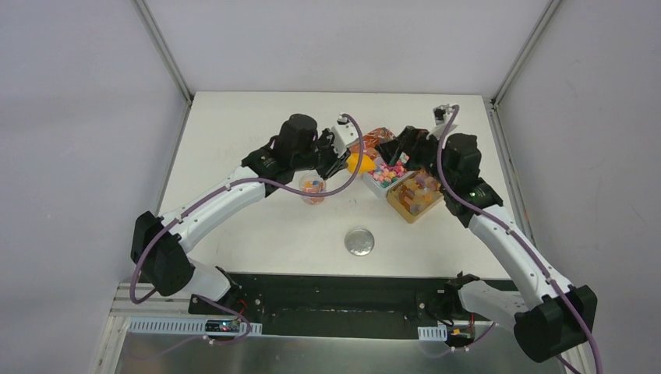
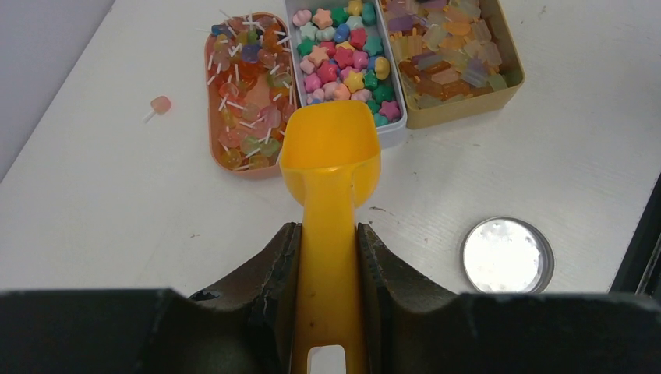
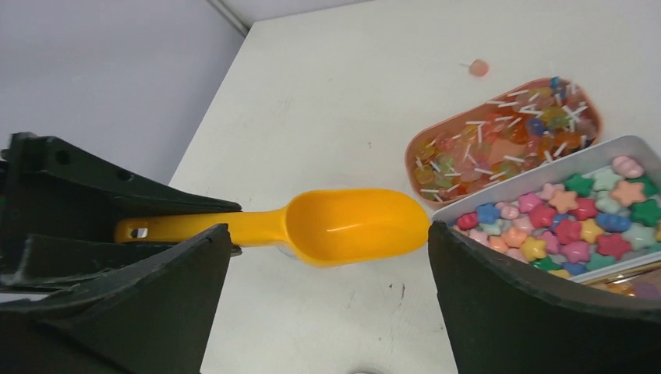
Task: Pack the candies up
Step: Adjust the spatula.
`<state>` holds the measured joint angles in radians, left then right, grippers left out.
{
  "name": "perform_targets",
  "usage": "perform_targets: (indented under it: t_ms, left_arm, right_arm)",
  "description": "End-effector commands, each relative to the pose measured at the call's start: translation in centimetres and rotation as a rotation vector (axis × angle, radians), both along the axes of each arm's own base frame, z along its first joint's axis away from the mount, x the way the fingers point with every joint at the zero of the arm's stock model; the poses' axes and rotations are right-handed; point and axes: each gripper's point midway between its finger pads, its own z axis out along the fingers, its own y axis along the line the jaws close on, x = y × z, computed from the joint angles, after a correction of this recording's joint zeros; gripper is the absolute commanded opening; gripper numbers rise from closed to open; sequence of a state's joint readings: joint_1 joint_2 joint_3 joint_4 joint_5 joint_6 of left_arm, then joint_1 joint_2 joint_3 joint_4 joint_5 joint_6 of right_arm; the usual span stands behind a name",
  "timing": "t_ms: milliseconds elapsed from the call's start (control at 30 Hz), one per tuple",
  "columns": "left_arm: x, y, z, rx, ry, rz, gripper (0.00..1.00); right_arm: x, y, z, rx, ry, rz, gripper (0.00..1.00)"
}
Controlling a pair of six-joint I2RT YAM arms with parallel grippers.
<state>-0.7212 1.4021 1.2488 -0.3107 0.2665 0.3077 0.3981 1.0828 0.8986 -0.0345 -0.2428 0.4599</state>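
Looking down from above, the candies (image 1: 392, 173) fill three trays (image 1: 394, 204) in the right half of the desk (image 1: 257, 234), nearer its far edge. More sit in a clear cup (image 1: 312, 189) near the middle, and a silver lid (image 1: 359, 241) lies by the near edge. The left wrist view shows the left tool (image 2: 329, 234) clamped tight on the handle of the orange scoop (image 2: 331, 148), whose empty bowl sits just before the trays, while the right wrist view shows the right tool (image 3: 329, 230) spread wide, holding nothing.

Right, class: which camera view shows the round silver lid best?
The left wrist view: the lid lies whole and large on the table, its rim clear. The top external view also shows it whole, but small. The right wrist view shows no clear sight of it.
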Motion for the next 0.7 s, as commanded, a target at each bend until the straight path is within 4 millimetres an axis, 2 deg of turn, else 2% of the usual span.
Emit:
perform_targets:
  t_ms: [0, 267, 433, 667]
  left_arm:
    - [1.1, -2.4, 3.0, -0.089, -0.042, -0.028, 0.00]
    - [2.7, -4.0, 1.2, -0.067, -0.011, -0.038, 0.00]
    - [3.8, -5.2, -0.5, -0.044, 0.023, -0.044, 0.00]
    - [4.9, -6.5, -2.3, -0.017, 0.066, -0.058, 0.00]
  right_arm:
    - [0.1, -2.9, 3.7, -0.008, -0.124, -0.141, 1.00]
    - [-3.4, -5.6, 7.8, 0.070, -0.278, -0.213, 1.00]
    - [-4.8, -6.6, 8.9, 0.092, -0.327, -0.237, 1.00]
    - [-4.9, -7.3, 9.3, 0.065, -0.351, -0.269, 1.00]
